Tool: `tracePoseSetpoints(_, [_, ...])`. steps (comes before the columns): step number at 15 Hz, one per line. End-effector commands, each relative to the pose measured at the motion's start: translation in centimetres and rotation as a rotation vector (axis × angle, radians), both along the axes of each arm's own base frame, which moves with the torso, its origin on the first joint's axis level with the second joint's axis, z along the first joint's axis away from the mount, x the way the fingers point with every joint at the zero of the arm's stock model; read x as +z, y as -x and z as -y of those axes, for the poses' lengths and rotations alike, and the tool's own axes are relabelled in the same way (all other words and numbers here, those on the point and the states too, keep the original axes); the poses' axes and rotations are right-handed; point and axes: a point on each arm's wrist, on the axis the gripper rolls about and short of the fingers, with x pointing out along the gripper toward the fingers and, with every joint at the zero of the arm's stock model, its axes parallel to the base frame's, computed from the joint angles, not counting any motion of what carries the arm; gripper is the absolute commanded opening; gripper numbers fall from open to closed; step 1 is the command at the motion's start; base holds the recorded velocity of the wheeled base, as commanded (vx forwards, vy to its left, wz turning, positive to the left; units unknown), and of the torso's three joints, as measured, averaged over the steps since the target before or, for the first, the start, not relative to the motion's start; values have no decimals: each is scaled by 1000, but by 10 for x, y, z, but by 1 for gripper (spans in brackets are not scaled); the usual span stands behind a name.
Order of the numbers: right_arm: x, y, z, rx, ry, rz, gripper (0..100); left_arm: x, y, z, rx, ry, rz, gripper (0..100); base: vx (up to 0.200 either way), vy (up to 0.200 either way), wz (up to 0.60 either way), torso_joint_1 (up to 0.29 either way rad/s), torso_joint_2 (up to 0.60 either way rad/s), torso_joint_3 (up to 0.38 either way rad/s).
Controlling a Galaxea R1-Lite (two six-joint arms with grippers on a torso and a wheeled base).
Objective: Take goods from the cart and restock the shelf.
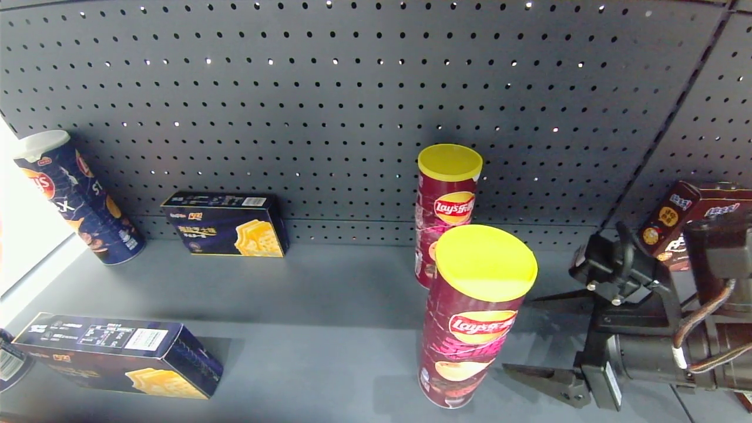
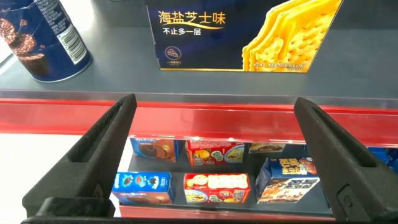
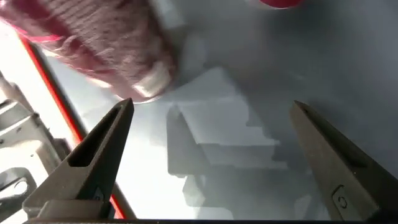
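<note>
While the right pincer (image 1: 520, 335) hangs spread and empty above the grey shelf (image 1: 329, 294), the near can (image 1: 473, 329) of crisps stands upright just to its left, close beside the fingertips but apart from them. The can's long axis runs vertical, across the downward-slanting reach of the pincer, so any side grasp would meet its curved wall. By the look of it the right arm is much the nearer. The left pincer (image 2: 214, 165), also spread and holding nothing, sits low before the shelf's red front edge (image 2: 199, 112).

The near can is a smooth maroon tube under a flat yellow plastic lid. A matching rear can (image 1: 446, 200) stands behind it against the perforated metal pegboard (image 1: 352, 88). Farther left lie two glossy navy cracker boxes (image 1: 229, 226) and a blue can (image 1: 82, 200). A maroon carton (image 1: 675, 223) rests behind the right arm.
</note>
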Motion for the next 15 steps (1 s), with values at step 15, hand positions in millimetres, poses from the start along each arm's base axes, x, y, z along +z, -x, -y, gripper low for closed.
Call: tracePoseSetpoints(15, [23,182,121,-849,-220,771,100,0,0,0,1,0,-2,100,0,0,0,0,0,0])
